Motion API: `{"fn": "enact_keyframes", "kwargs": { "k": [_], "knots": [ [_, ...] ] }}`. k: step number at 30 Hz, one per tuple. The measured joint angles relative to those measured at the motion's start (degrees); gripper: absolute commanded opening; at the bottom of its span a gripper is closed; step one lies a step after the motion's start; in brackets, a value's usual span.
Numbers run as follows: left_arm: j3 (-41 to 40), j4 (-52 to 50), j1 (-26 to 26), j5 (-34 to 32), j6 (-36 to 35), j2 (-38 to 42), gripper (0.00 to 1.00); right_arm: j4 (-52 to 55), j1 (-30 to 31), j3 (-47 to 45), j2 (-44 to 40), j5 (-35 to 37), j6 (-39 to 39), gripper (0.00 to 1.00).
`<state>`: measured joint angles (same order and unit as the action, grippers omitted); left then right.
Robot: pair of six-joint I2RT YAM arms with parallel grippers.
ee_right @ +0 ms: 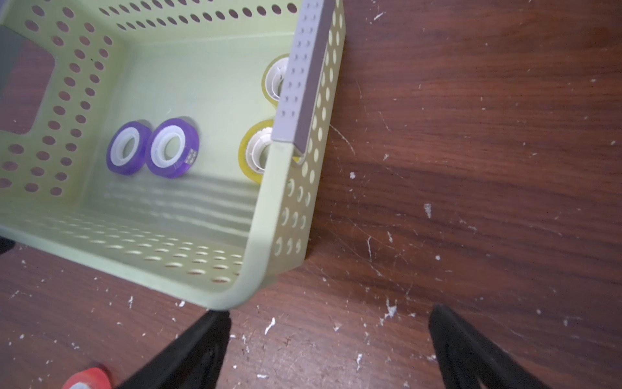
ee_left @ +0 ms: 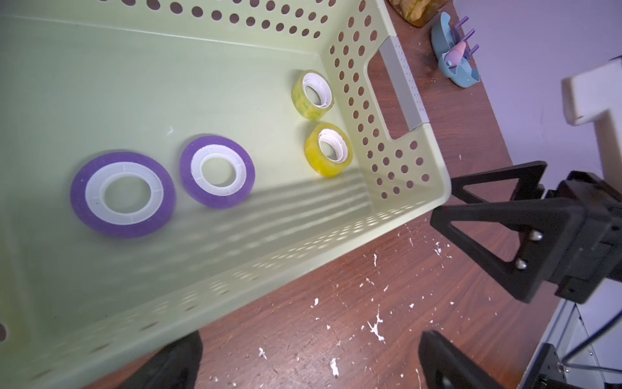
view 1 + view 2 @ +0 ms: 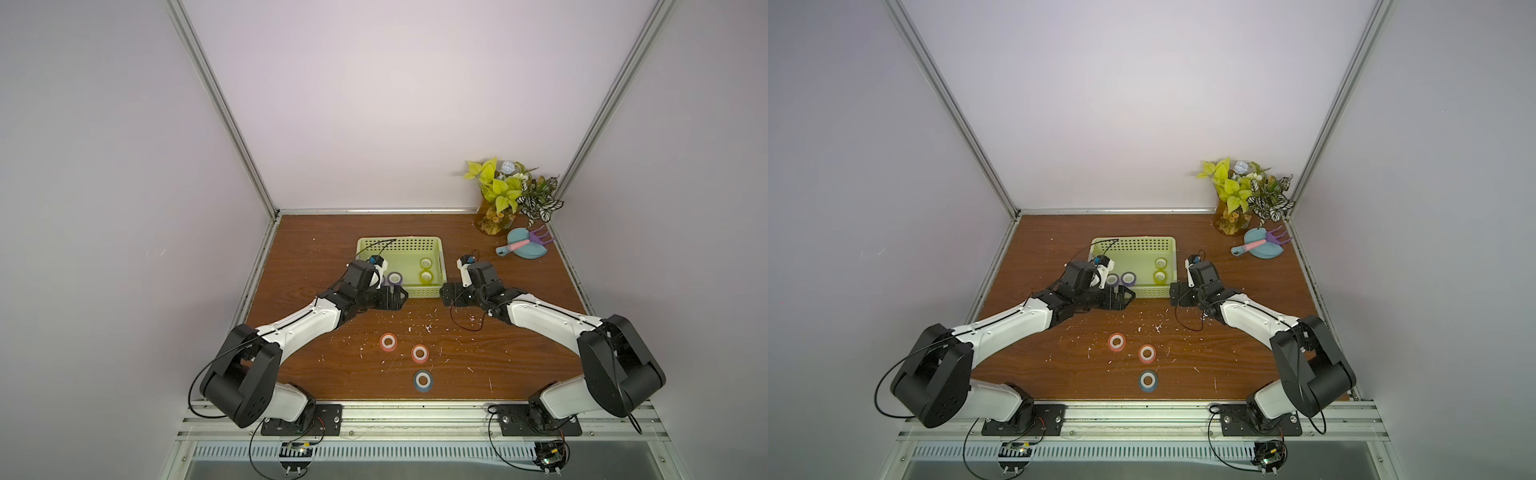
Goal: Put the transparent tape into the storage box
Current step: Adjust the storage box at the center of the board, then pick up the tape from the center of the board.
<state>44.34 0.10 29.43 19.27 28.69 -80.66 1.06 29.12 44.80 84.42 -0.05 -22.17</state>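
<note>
The pale yellow-green storage box stands mid-table. In it lie two yellow rolls of transparent tape and two purple rolls. On the wood nearer the front lie two orange-red rolls and a blue-teal roll. My left gripper is open and empty just before the box's near wall. Open and empty too, my right gripper hovers at the box's near right corner, facing the left one.
A potted plant fills the back right corner, with a blue dustpan holding a small pink and purple rake in front of it. White flecks litter the wood. Walls and metal rails close in the table.
</note>
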Motion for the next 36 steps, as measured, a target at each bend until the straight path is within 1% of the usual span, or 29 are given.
{"fn": "enact_keyframes", "kwargs": {
  "k": [4, 8, 10, 13, 14, 17, 20, 24, 28, 32, 36],
  "knots": [
    [-0.26, -0.42, -0.02, -0.37, 0.07, 4.94, 1.0, 3.23, 0.0, 0.0, -1.81, -0.92, 1.7, 0.99],
    [-1.11, -0.63, -0.22, -3.96, 0.35, 12.52, 1.0, 6.86, 0.13, -0.02, -6.05, -2.43, 3.02, 0.99],
    [-2.4, -0.72, -1.33, -5.6, 0.66, 16.13, 1.0, 8.41, 0.52, -0.02, -8.31, -3.17, 3.45, 0.99],
    [-5.57, -0.68, -6.1, -6.95, 1.44, 20.33, 1.0, 10.99, 1.97, -0.02, -10.82, -3.48, 3.98, 0.99],
    [-7.17, -0.68, -8.63, -7.21, 1.77, 21.59, 1.0, 11.98, 2.78, -0.02, -11.39, -3.48, 4.2, 0.99],
    [-11.04, -1.05, -13.92, -8.92, 2.21, 24.0, 1.0, 15.52, 6.19, 0.66, -11.85, -3.26, 4.66, 0.99],
    [-13.64, -1.62, -15.82, -11.19, 2.27, 25.35, 1.0, 19.37, 10.93, 3.43, -10.82, -2.84, 5.11, 0.98],
    [-15.91, -1.38, -16.28, -14.19, 2.12, 25.92, 1.0, 22.05, 17.31, 8.87, -7.17, -2.73, 5.49, 0.96],
    [-19.19, -0.31, -16.44, -17.05, 1.88, 27.41, 1.0, 24.13, 22.27, 13.05, -2.58, -2.29, 5.49, 0.95],
    [-22.75, 0.35, -16.44, -20.2, 0.98, 31.1, 1.0, 26.32, 26.64, 16.7, 2.25, -1.49, 5.51, 0.93],
    [-26.45, 2.1, -16.44, -22.18, -0.02, 36.39, 1.0, 27.82, 30.34, 20.68, 7.52, -0.31, 5.53, 0.92]
  ]
}}
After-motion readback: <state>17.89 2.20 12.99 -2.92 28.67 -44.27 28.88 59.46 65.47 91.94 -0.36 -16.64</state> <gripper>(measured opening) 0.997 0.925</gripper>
